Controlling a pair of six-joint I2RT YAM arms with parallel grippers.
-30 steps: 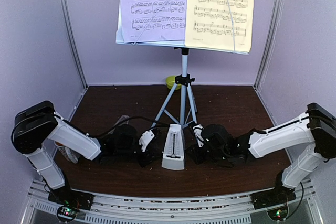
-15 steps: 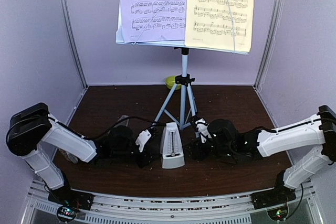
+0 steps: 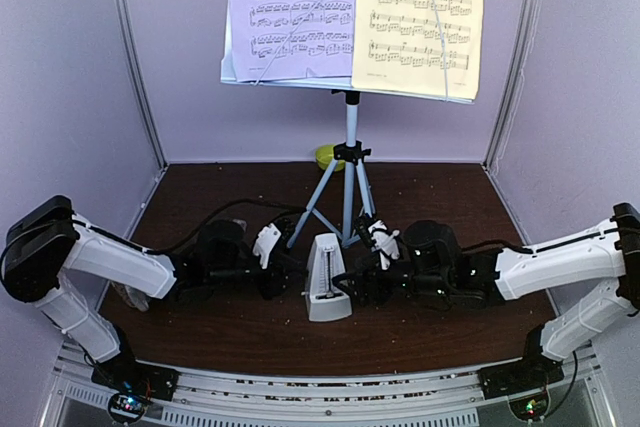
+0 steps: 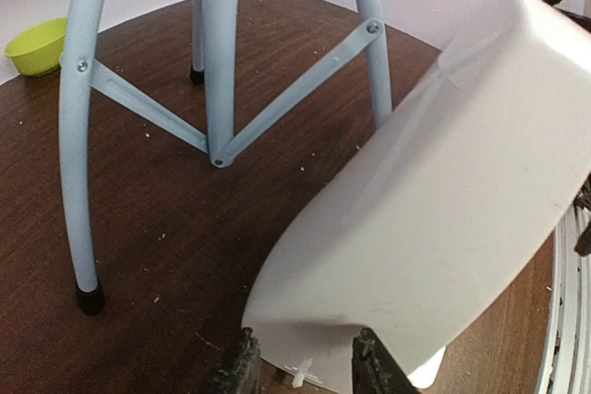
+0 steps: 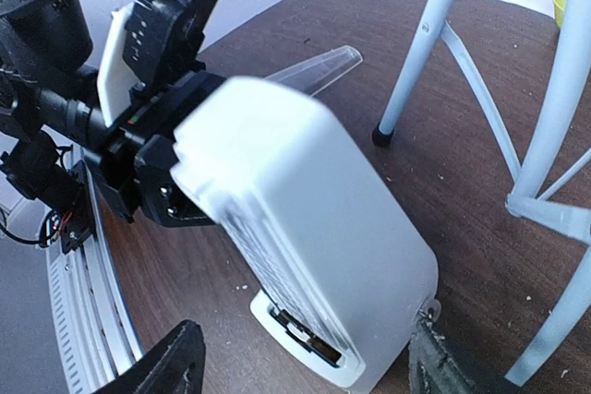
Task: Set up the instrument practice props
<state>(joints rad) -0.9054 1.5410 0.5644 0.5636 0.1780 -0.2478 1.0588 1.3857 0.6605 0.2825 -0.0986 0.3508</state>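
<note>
The music stand (image 3: pixel 350 157) stands at the back on its silver tripod, with a lavender page (image 3: pixel 290 12) and a yellow page (image 3: pixel 420 17) on its desk. The white pyramid metronome (image 3: pixel 326 290) stands upright in front of the tripod legs (image 4: pixel 217 89). My right gripper (image 5: pixel 309 366) is wide open at the metronome's right side, its fingers clear of the sides. My left gripper (image 4: pixel 307 371) sits just left of the metronome (image 4: pixel 443 209), its jaws slightly apart with nothing between them. In the top view the left gripper (image 3: pixel 288 265) and right gripper (image 3: pixel 352 272) flank the metronome.
A small green bowl (image 3: pixel 328 155) sits at the back behind the tripod, also seen as the bowl (image 4: pixel 35 43) in the left wrist view. A clear plastic piece (image 5: pixel 319 69) lies on the brown table (image 3: pixel 440 197) behind the metronome. Lavender walls enclose three sides.
My right gripper's jaws have spread wide beside the metronome. The left gripper has opened a little and risen. The metronome stays standing.
</note>
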